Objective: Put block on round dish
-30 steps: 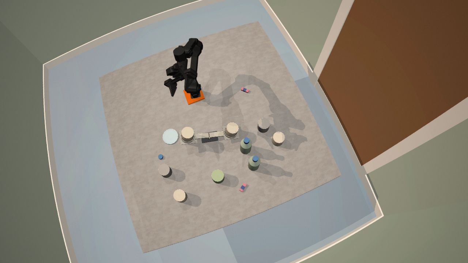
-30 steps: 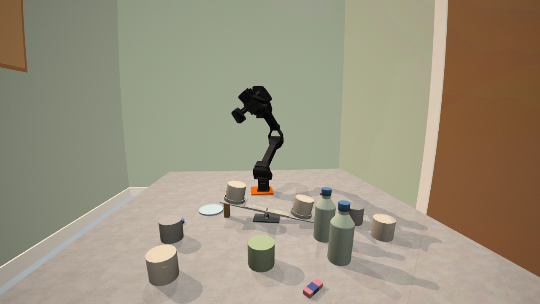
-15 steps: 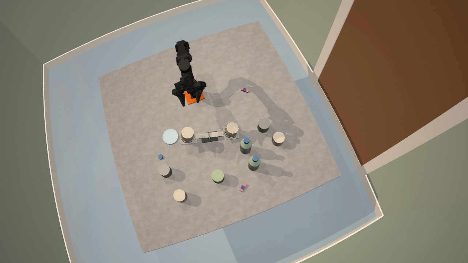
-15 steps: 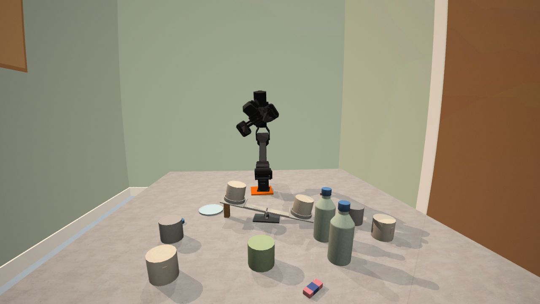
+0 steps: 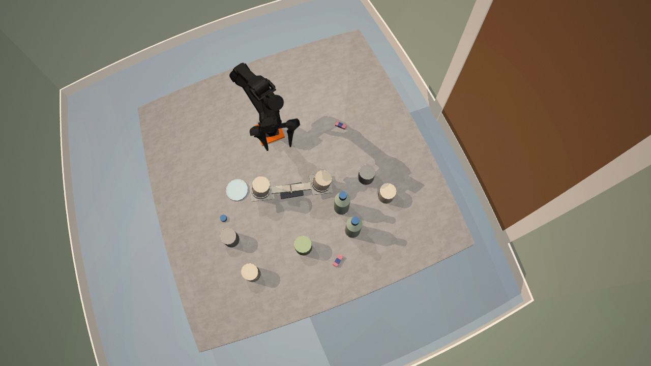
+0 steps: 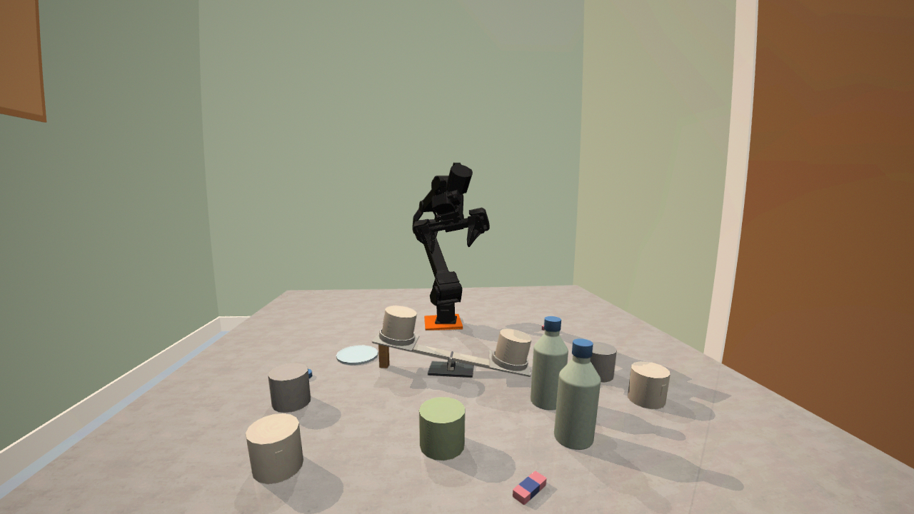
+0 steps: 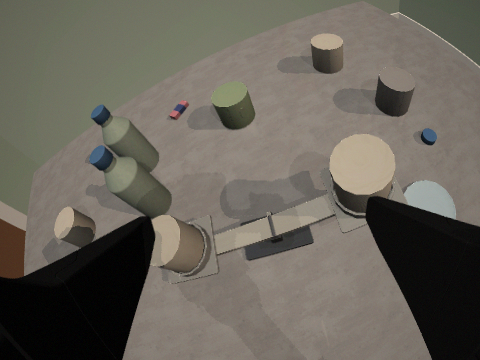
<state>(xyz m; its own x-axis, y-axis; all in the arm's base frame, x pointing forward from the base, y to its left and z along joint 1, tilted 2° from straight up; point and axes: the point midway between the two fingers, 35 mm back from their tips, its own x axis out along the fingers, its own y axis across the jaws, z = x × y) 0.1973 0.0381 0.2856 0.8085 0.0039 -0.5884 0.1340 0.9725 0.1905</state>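
The balance [image 5: 300,187] [image 6: 429,351] [image 7: 245,237] is tilted. A beige cup [image 5: 260,185] [image 6: 399,324] [image 7: 362,172] stands upside down on its raised end, beside the dish. The matching cup [image 5: 322,180] [image 6: 513,348] [image 7: 175,245] stands on the lowered end, near the bottles. The pale round dish [image 5: 236,189] [image 6: 357,355] [image 7: 431,200] has nothing on it. The block is hidden from view. My gripper [image 5: 278,148] [image 6: 450,248] is open and empty, high above the table on the arm-base side of the balance, touching neither cup.
Two green bottles [image 5: 342,204] [image 5: 353,227] stand close to the lowered end. A brown post [image 6: 383,355] is below the raised end. A green can [image 5: 302,244] [image 6: 442,428], several beige and grey cans, two erasers and a blue cap [image 5: 223,217] [image 7: 428,136] stand or lie around.
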